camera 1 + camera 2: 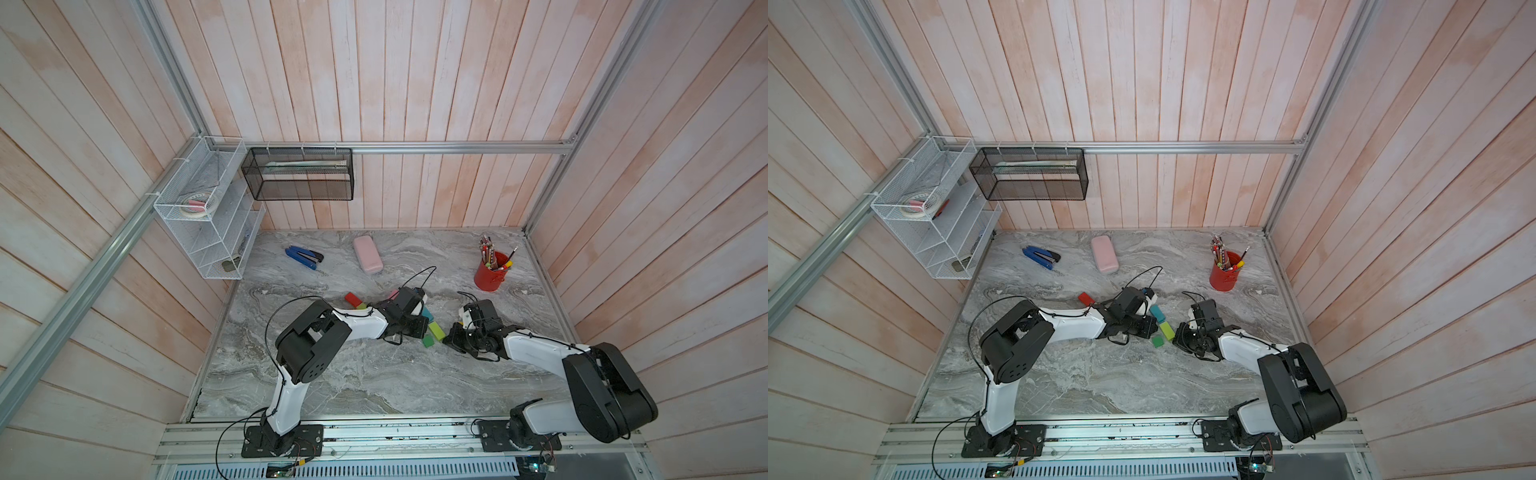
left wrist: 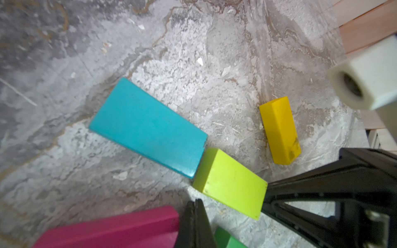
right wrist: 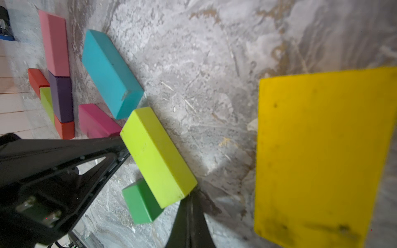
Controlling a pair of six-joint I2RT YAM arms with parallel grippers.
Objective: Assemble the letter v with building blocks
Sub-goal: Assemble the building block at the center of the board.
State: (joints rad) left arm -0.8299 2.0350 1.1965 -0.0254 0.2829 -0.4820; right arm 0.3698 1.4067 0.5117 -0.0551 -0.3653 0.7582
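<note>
Teal block (image 2: pixel 148 128) and lime block (image 2: pixel 232 184) lie end to end in a slanted line on the marble table (image 1: pixel 374 374). A small green cube (image 3: pixel 139 201) sits beside the lime block's near end, a yellow block (image 2: pixel 279 131) apart. My left gripper (image 2: pixel 194 201) is shut and empty, between a magenta block (image 2: pixel 111 227) and the lime one. My right gripper (image 3: pixel 191 192) is shut and empty, its tips at the lime block's (image 3: pixel 156 154) end corner. Pink (image 3: pixel 55 43), purple (image 3: pixel 62 96) and red (image 3: pixel 37 79) blocks cluster behind the left arm.
A blue stapler (image 1: pixel 304 257) and pale pink case (image 1: pixel 368 254) lie at the back of the table. A red pencil cup (image 1: pixel 490 274) stands back right. A white wire rack (image 1: pixel 208 216) and black mesh basket (image 1: pixel 299 174) hang on the back left walls.
</note>
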